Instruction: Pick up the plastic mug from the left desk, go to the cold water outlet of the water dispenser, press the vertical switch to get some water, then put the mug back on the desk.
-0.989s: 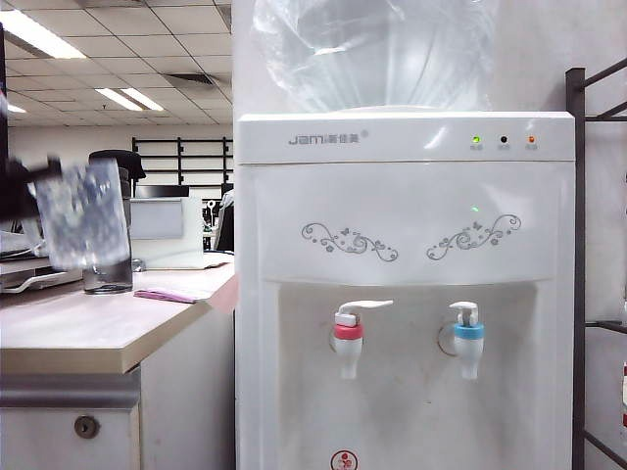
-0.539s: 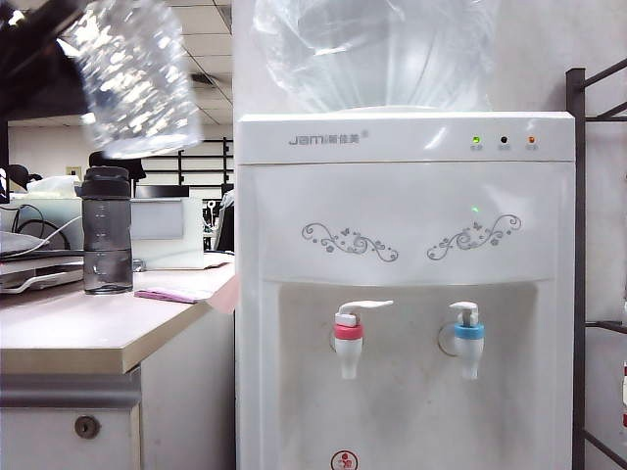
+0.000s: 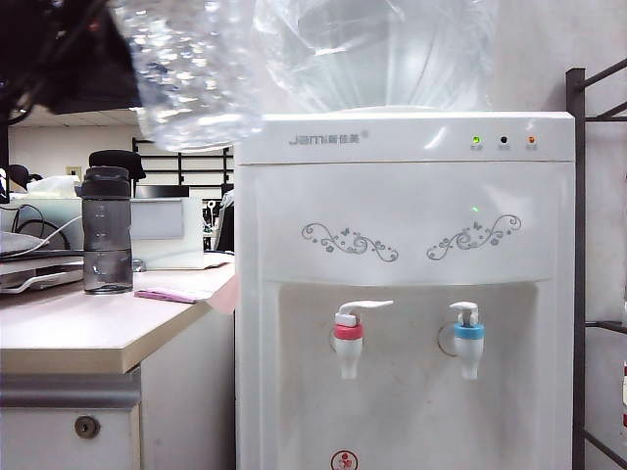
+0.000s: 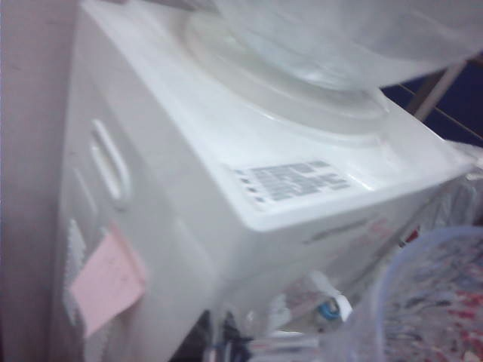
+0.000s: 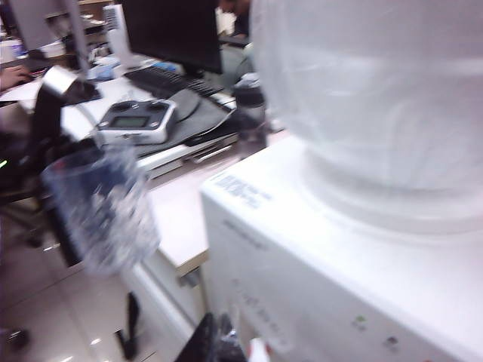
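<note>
Two taps sit low on the water dispenser [image 3: 404, 294]: the cold water outlet [image 3: 468, 339] lies below and right of the plastic mug [image 3: 191, 73], held high by the clamped left gripper [image 3: 93, 59] (fingers hidden). One mug, one bottle [image 3: 106, 231]. Right gripper [image 5: 219, 335]: state unclear.

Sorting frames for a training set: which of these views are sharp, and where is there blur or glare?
Exterior view: water dispenser crisp, raised mug smeared and glinting. Left wrist view: soft all over, mug rim hazy. Right wrist view: mug motion-blurred, water bottle washed out.
</note>
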{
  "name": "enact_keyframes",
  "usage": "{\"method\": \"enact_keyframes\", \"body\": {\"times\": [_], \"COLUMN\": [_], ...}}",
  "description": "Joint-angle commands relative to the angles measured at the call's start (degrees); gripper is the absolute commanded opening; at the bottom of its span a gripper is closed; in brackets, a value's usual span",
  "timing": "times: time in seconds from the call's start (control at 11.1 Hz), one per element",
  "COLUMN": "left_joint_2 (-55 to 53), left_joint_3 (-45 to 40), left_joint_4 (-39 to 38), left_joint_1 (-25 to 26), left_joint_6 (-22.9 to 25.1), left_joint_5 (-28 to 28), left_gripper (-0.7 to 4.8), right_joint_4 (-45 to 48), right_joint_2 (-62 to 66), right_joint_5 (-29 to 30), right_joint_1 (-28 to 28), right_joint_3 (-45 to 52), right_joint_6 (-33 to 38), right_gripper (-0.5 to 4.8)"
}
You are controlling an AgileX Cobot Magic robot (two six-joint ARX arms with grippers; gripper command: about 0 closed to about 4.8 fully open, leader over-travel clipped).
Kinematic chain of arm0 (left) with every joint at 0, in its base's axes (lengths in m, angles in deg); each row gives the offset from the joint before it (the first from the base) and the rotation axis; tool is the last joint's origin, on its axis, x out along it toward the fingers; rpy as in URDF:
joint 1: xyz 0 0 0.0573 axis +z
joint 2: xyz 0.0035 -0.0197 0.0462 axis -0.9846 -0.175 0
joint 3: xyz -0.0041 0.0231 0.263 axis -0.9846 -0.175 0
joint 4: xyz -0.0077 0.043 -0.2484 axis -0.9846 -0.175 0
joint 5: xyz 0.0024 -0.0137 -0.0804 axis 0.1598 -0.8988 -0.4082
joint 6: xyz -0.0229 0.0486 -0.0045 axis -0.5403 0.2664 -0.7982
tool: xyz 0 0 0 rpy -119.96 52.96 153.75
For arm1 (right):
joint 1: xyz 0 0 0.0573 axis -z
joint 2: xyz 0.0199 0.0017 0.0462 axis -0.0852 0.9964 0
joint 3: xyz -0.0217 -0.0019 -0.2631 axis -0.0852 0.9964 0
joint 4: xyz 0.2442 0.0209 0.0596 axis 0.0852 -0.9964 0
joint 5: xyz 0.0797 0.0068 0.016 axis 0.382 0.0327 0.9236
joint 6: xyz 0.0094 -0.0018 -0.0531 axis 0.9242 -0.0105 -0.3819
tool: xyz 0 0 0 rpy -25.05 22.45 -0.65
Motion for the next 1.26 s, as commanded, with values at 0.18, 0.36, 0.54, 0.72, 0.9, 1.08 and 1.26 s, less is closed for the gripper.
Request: {"method": "enact_keyframes", "body": {"times": [0.18,0.36,0.54,0.72,0.9,1.08,1.26], "left_joint_2": [-0.92,-4.31,-14.56,-20.92,-52.30,-63.17,-69.75], "left_joint_3": [-0.42,-4.17,-8.20,-8.20,-5.44,11.39,12.57], "left_joint_4": [0.98,8.35,20.92,27.12,57.02,46.91,53.29], "left_joint_1": [-9.42,-16.87,-21.62,-22.14,-27.26,-27.98,-28.33], "left_joint_6": [4.59,4.83,4.83,4.70,4.26,3.63,1.05], "left_joint_5": [6.34,11.28,17.29,18.34,24.09,23.67,26.71], "left_gripper": [-0.06,-0.06,-0.06,-0.06,-0.06,-0.05,-0.01], "right_joint_4": [2.19,2.25,2.29,2.27,2.03,1.62,1.62], "right_joint_2": [-0.68,-0.68,-0.79,-0.76,-0.76,-0.76,-0.74], "right_joint_5": [-0.52,-0.55,-0.52,-0.55,-0.74,-0.72,-0.74], "right_joint_1": [-0.09,0.00,-0.02,-0.04,0.00,0.00,0.00], "right_joint_3": [-0.26,-0.26,-0.26,-0.26,-0.24,-0.24,-0.24], "right_joint_6": [0.15,0.13,0.15,0.13,-0.09,-0.09,-0.11], "right_gripper": [-0.05,-0.06,-0.06,-0.06,-0.06,-0.05,-0.06]}}
